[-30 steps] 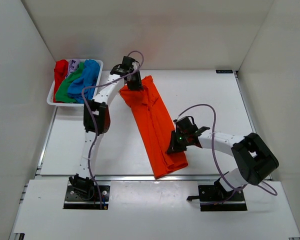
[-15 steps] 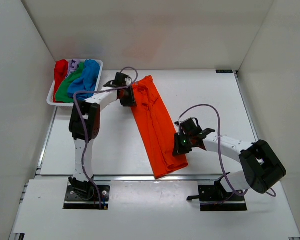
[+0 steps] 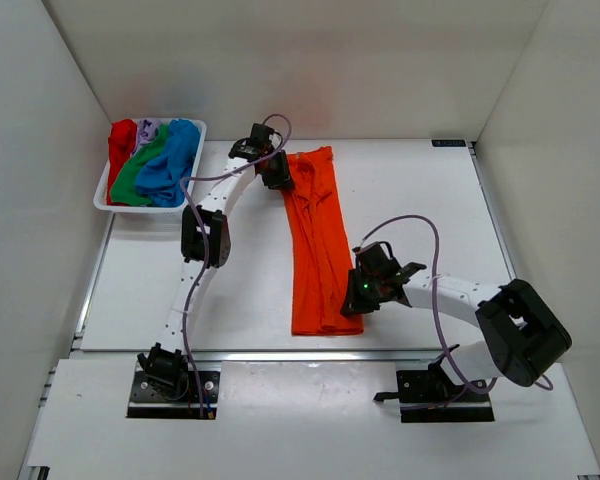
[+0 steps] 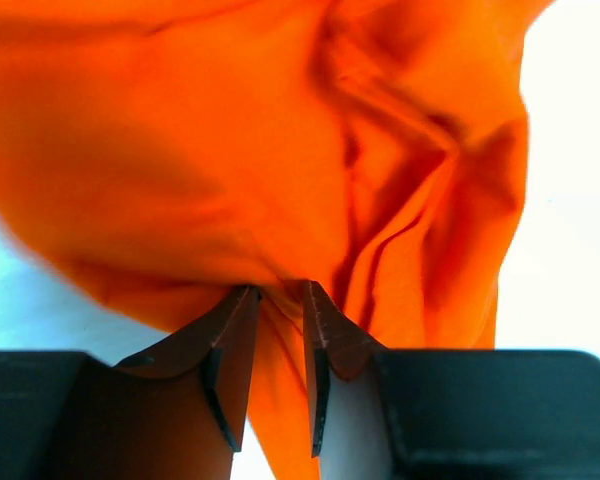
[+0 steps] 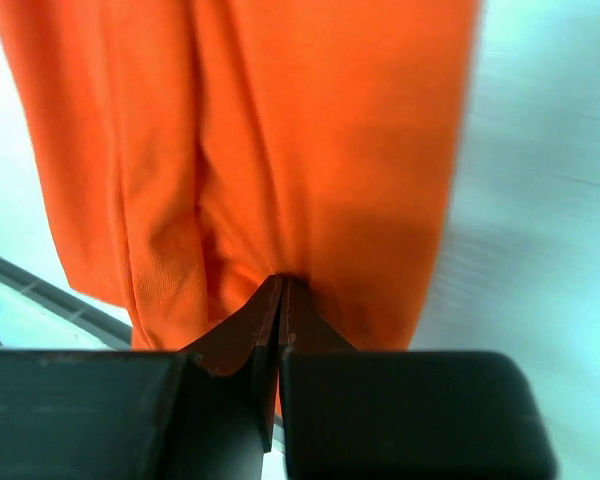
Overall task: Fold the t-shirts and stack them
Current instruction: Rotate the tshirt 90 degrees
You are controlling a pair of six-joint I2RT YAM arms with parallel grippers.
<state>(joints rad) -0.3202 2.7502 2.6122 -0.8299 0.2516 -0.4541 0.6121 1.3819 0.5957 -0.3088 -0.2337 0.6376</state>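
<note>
1. Looking down from the overhead camera: orange t-shirt (image 3: 316, 250) spread in the middle of the table (image 3: 430, 220) as a long narrow strip, seemingly folded lengthwise. Touched at its far end by the part-open left gripper (image 3: 276, 174) and gripped at its near right edge by the right gripper (image 3: 354, 300). Bunched unfolded in the white tray (image 3: 100, 203) at far left: other t-shirts (image 3: 158, 160), red, green, blue, lilac. No stack anywhere.
2. Seen from the left wrist: jaws partly apart, resting on the orange cloth; rumpled folds beyond.
3. Seen from the right wrist: jaws pressed fully together on a thin edge of smooth orange cloth. Judging from all this, early in the task: crosswise folds, stacking and four more shirts left.
</note>
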